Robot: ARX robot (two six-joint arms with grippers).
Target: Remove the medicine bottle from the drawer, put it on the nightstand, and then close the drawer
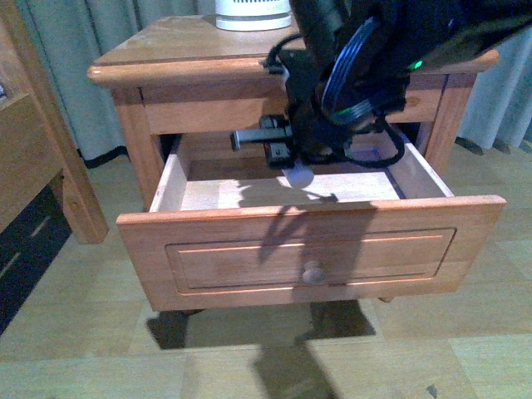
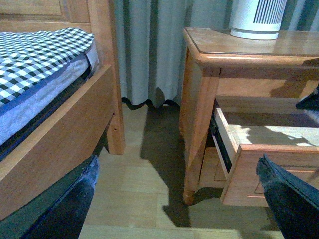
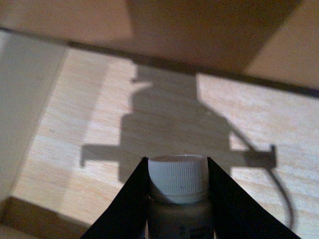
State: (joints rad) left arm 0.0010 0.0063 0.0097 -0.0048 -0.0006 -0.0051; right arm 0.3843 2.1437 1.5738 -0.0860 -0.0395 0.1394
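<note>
Right gripper is clamped on the medicine bottle, centre frame, inside the open drawer, out in front of the nightstand top. Risk: a lift drifting back toward the nightstand knocks arm or bottle against the overhanging edge and the bottle slips out. Left gripper is spread wide, empty.

I can read nothing. The medicine bottle clamped in my right gripper carries a label with dark marks, too blurred to make out.
</note>
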